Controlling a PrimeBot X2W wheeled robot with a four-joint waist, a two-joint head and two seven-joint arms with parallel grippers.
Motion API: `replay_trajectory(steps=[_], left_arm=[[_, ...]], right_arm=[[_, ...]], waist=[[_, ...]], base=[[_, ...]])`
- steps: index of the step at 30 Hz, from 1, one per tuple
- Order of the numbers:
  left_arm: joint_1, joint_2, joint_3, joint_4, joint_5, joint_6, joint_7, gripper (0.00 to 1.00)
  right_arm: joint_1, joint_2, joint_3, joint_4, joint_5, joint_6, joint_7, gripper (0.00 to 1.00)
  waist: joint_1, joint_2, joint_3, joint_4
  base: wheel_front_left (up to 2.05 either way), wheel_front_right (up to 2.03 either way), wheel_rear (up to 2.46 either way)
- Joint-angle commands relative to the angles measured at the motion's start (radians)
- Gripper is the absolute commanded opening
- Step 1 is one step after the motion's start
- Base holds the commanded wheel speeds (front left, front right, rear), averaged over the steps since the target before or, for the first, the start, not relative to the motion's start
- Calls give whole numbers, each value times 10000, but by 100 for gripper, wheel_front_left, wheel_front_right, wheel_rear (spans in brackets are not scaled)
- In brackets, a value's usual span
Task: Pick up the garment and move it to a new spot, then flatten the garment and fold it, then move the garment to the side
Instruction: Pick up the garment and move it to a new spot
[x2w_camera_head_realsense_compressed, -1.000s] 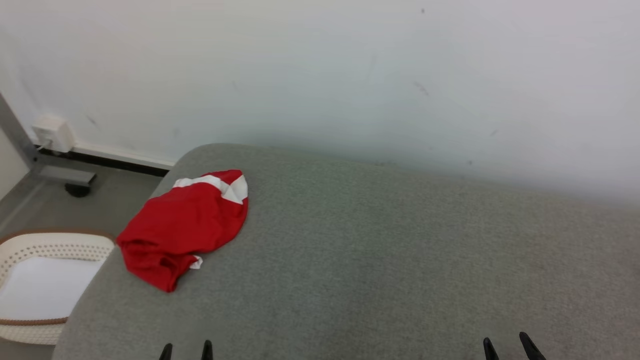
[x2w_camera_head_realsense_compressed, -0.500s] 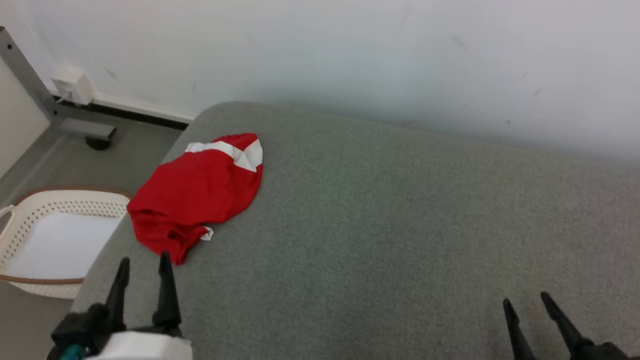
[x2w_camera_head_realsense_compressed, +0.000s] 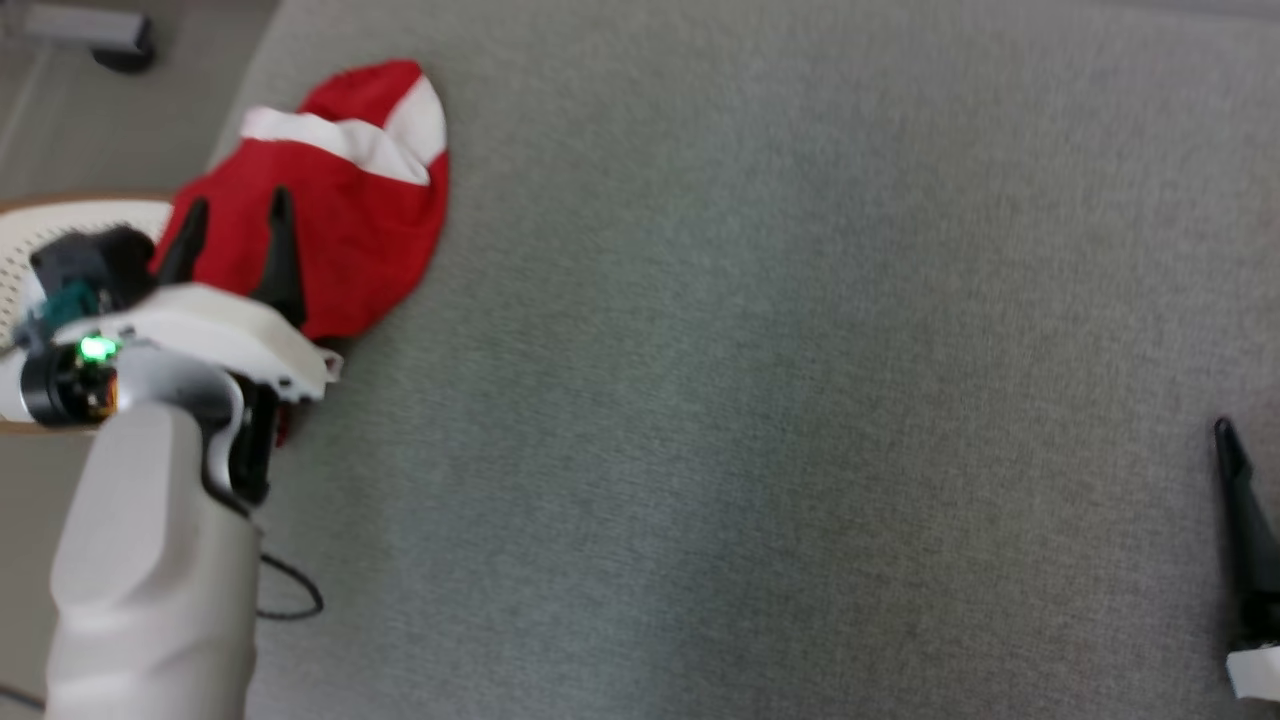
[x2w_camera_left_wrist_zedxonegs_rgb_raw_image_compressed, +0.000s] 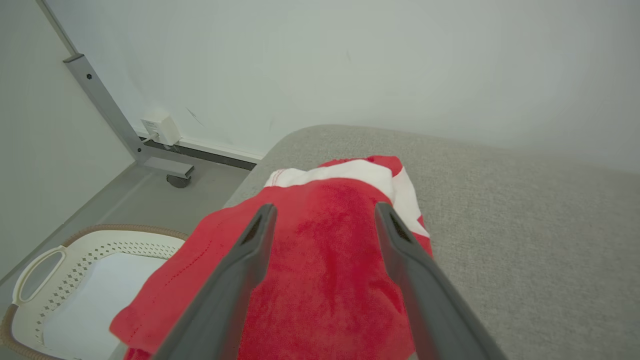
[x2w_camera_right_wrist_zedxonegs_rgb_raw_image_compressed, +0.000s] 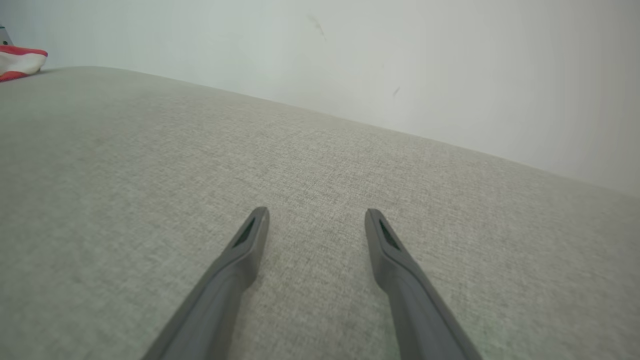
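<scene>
Pick-up step: the crumpled red-and-white cloth garment (x2w_camera_head_realsense_compressed: 370, 220) lies on the grey upholstered bench (x2w_camera_head_realsense_compressed: 750, 400) beside the white perforated basket (x2w_camera_left_wrist_zedxonegs_rgb_raw_image_compressed: 100, 248). Left hand (x2w_camera_head_realsense_compressed: 238, 200) hangs released above it; next, descend and clench. Right hand (x2w_camera_right_wrist_zedxonegs_rgb_raw_image_compressed: 316, 212) released.

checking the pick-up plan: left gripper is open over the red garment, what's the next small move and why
Probably lower the left gripper straight onto the red garment so it sinks around a fold. Its jaws stand open over the crumpled cloth's middle, with nothing pinched yet. The right gripper is open over the bare grey cushion, far from the cloth.
</scene>
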Motion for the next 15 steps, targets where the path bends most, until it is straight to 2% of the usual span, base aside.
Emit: replay_trajectory(steps=[1,6,12,13,14,15], left_arm=[[-678,83,-33,545,-105,-101,176,100],[-1970,195,-145,2007,-211,-262,609,100],[-2683,286,-320,3572,-19,177,1328,100],[-2720,260,-301,3886,-86,220,1508,13],[-2760,261,-327,4084,-66,257,1542,0],[-2810,297,-359,4225,-27,287,1474,0]], right_arm=[[-266,-238,-104,-11,97,-35,31,100],[-260,-544,-171,-167,179,-55,109,100],[-174,-559,-251,-199,233,-74,167,100],[-136,-515,-248,-219,232,-74,167,100],[-96,-454,-259,-220,249,-74,166,100],[-66,-403,-236,-193,248,-74,166,100]], waist=[[-4,0,1279,-104],[-4,0,1850,-327],[-4,0,2013,-583],[-4,0,1978,-630],[-4,0,1922,-674],[-4,0,1839,-709]], base=[[0,0,0],[0,0,0],[0,0,0],[0,0,0],[0,0,0],[0,0,0]])
